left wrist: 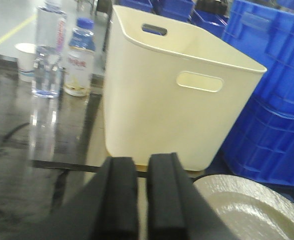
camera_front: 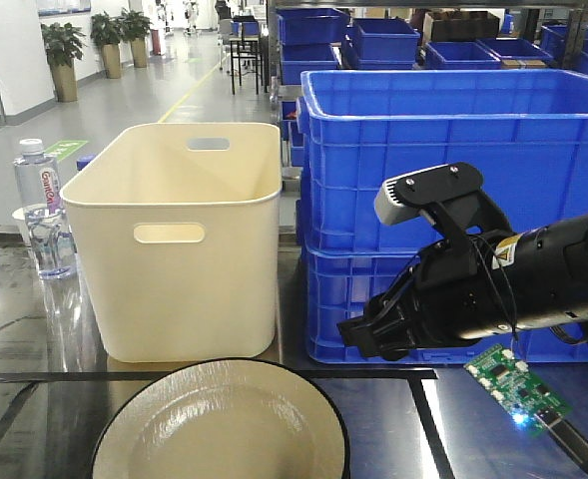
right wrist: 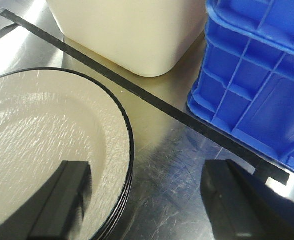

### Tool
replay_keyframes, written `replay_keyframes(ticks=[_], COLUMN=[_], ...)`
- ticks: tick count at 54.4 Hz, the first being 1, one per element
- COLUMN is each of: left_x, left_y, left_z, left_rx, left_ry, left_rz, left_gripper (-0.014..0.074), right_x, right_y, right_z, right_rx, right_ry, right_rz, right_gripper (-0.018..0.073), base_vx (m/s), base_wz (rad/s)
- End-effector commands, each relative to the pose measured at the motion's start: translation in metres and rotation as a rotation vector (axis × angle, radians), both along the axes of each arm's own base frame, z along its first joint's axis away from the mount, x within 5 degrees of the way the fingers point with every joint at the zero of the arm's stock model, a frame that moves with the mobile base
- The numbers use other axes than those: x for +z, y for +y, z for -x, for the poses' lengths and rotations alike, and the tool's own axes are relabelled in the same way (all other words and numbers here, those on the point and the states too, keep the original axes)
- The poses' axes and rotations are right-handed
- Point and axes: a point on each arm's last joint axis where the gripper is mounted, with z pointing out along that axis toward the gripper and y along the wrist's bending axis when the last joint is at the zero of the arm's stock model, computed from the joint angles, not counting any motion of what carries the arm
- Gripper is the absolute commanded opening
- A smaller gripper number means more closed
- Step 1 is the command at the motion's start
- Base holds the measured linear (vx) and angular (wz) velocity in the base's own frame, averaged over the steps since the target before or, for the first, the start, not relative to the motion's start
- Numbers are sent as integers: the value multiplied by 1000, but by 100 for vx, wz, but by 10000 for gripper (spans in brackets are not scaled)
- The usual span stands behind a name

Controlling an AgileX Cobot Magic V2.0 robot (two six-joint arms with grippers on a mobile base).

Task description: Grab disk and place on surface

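Two bottles [left wrist: 62, 50], perhaps several stacked disks [right wrist: 52, 155].

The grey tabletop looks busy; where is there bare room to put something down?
Bare tabletop lies between the plate and the blue crates, crossed by the black tape line, under the right gripper with its jaws apart. Another bare patch sits left of the cream bin, before the water bottles. Bin and crates crowd the back.
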Motion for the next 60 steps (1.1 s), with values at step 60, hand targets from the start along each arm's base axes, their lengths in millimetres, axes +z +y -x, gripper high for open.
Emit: replay_keyframes(ticks=[60], left_x=[-144], left_y=[13], left_z=[55], left_rx=[193], left_ry=[-201], left_rz=[-135], left_gripper=[-9], right_x=[24], right_y=[-4], right_z=[4], right_rx=[-17], right_ry=[-111], right_rz=[-55], right_gripper=[508], base_vx=[0], base_wz=[0])
